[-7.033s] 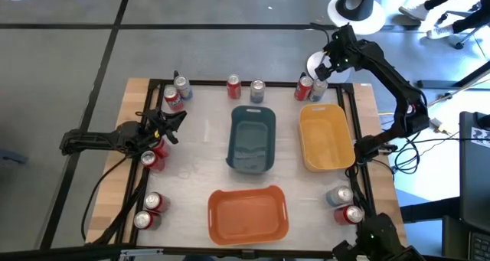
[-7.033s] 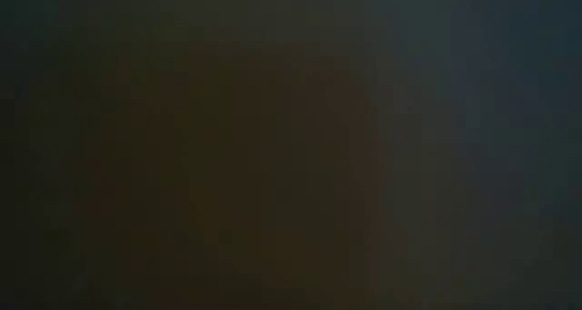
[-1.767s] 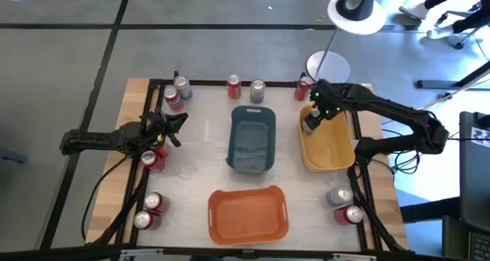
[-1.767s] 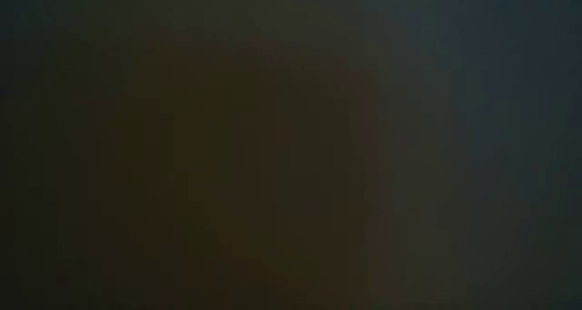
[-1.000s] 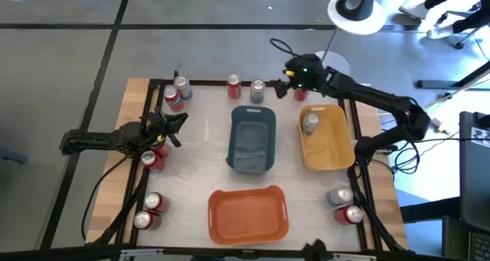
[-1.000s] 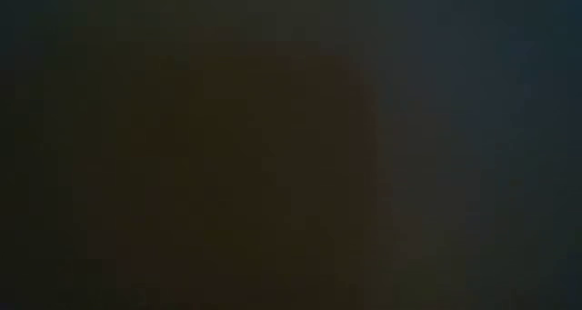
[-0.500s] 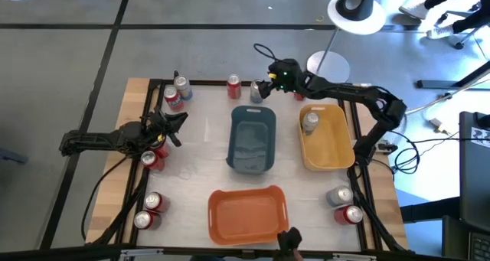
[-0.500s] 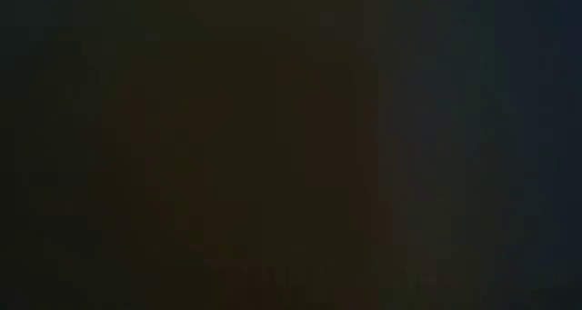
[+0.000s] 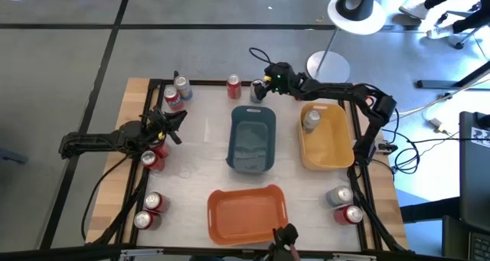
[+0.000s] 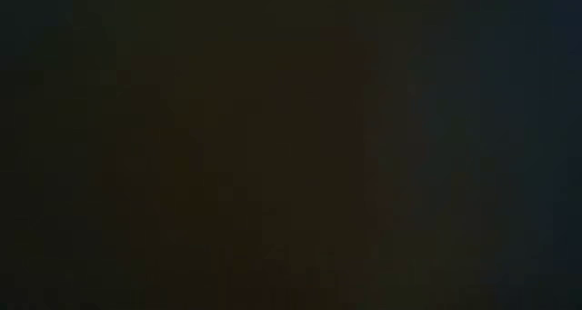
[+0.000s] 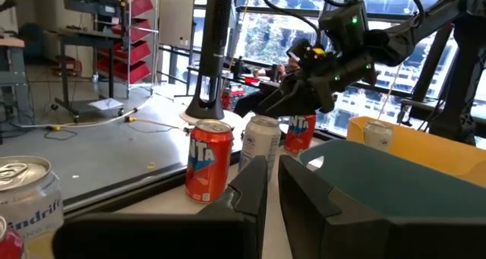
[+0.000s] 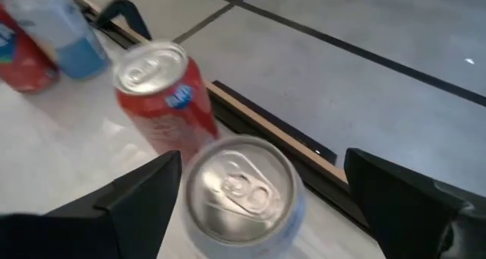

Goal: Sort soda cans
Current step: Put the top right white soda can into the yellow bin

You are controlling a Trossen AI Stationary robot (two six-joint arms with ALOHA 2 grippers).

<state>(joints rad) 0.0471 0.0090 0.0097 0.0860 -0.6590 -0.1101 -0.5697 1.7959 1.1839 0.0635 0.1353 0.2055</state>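
Right gripper [image 12: 262,191]: jaws spread wide, one finger to each side of a silver can [image 12: 241,194] standing upright at the far end of the teal bin [image 9: 253,138], apparently poised to close on it; no contact is visible. A red can [image 12: 163,99] stands just beside the silver can, on the side away from the yellow bin [image 9: 328,137], so room for that finger looks tight; the black frame rail [image 12: 266,130] bordering the surface runs close behind both cans. One silver can [image 9: 310,121] already stands inside the yellow bin, suggesting silver cans are collected there. The orange bin [image 9: 247,213], on the near side of the teal bin, holds nothing visible. Left gripper [image 11: 272,184]: jaws pressed together, empty, waiting well to the left of the teal bin among red cans [image 9: 157,154]. Further cans remain in pairs at the surface's corners. The low view shows nothing.
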